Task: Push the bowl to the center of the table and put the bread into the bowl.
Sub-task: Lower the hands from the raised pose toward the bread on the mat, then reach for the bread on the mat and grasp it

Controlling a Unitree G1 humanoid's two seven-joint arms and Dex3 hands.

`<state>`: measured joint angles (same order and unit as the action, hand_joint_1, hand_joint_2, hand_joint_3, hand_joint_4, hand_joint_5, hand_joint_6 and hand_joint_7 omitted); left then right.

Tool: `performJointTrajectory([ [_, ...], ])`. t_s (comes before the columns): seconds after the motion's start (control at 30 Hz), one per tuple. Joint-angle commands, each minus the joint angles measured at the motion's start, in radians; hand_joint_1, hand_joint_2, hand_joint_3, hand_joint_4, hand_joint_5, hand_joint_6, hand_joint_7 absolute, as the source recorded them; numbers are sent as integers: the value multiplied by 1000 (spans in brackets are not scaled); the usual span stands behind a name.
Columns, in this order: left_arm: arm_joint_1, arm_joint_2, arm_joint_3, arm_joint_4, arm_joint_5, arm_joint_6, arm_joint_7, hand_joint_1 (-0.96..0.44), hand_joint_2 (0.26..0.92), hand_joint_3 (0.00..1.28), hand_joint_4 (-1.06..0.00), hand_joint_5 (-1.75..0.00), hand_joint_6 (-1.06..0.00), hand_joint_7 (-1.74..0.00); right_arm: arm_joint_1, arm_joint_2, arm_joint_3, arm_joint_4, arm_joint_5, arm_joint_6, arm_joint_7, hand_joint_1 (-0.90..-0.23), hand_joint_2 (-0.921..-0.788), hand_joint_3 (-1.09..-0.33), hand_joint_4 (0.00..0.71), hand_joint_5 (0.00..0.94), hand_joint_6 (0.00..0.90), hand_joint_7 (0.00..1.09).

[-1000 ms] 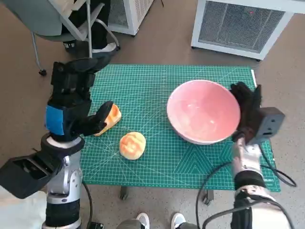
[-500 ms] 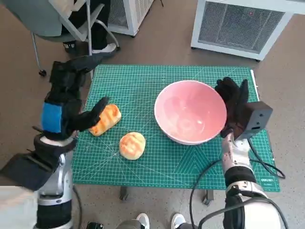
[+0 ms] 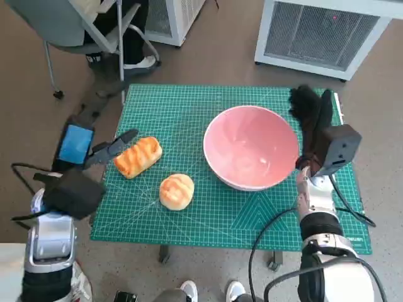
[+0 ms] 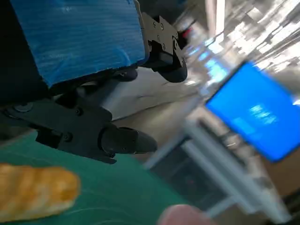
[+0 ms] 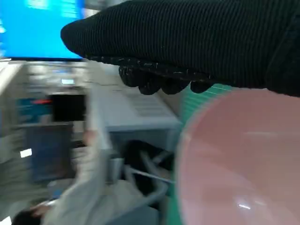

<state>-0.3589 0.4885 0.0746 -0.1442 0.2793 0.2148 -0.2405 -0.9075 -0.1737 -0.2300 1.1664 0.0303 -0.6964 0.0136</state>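
Note:
The pink bowl (image 3: 250, 148) stands empty on the green mat (image 3: 189, 107), slightly right of the middle. A long striped bread loaf (image 3: 137, 157) lies at the mat's left, with a round bun (image 3: 175, 191) nearer the front edge. My left hand (image 3: 94, 141) hovers just left of the loaf with its fingers (image 4: 122, 140) apart and nothing in them; the loaf (image 4: 33, 192) shows below them in the left wrist view. My gloved right hand (image 3: 310, 108) is raised at the bowl's far right rim and holds nothing. The glove (image 5: 187, 42) hangs over the bowl (image 5: 234, 164) in the right wrist view.
A white vented unit (image 3: 321, 31) stands behind the table on the right. A chair with a person's legs (image 3: 119, 38) is at the back left. A blurred person (image 5: 93, 192) shows in the right wrist view. Shoes (image 3: 189, 290) show below the table's front edge.
The bowl slid left toward the middle, then stopped. My right hand has since risen off its side toward the far rim. My left hand drew back left, off the loaf.

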Motion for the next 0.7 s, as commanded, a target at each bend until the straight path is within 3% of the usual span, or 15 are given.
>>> performJointTrajectory([
  [0.03,-59,38,-75,32,77,95,-42,-332,921,56,-325,-1,-449,-69,47,-2,31,-115,-9,-119,37,-289,-921,-538,385,0,108,681],
  [0.13,-85,45,-122,53,123,149,-58,-324,921,58,-308,0,-445,-51,82,2,52,-216,-7,-177,57,-293,-921,-530,383,1,90,719],
  [0.37,-154,50,-243,111,222,289,-134,-321,921,88,-260,0,-406,-12,182,-4,104,-455,-35,-265,69,-329,-921,-524,391,5,72,763],
  [0.7,-229,44,-369,195,311,389,-215,-382,921,77,-221,0,-347,0,284,-8,139,-690,-30,-227,82,-355,-921,-519,399,8,52,819],
])
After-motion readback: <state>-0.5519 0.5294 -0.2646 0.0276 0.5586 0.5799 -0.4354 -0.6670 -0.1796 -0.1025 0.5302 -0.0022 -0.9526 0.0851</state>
